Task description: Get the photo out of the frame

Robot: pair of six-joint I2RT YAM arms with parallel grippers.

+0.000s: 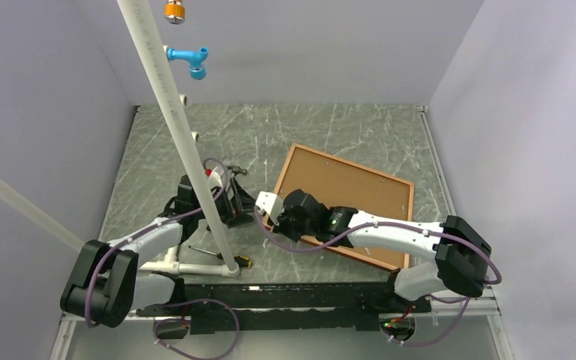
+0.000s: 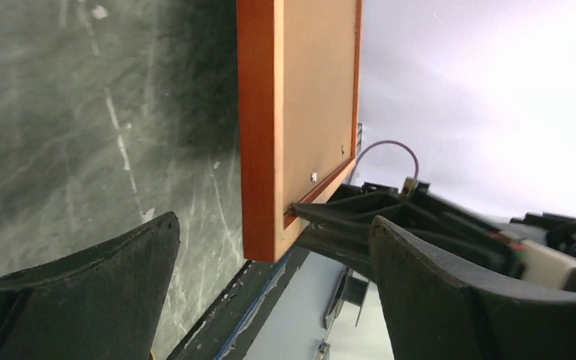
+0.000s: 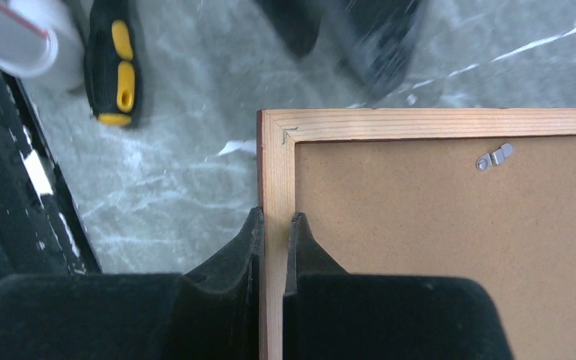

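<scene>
Right hand [image 3: 274, 223] pinching frame [image 3: 277, 161], left hand [image 2: 274, 225] spread

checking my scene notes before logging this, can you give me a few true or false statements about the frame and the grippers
1. The frame has its brown backing facing up. True.
2. The right gripper hangs open above it. False: it is shut on the frame's rail.
3. The left gripper holds the frame. False: it is open and empty.
4. A yellow-and-black screwdriver lies on the table. True.
</scene>
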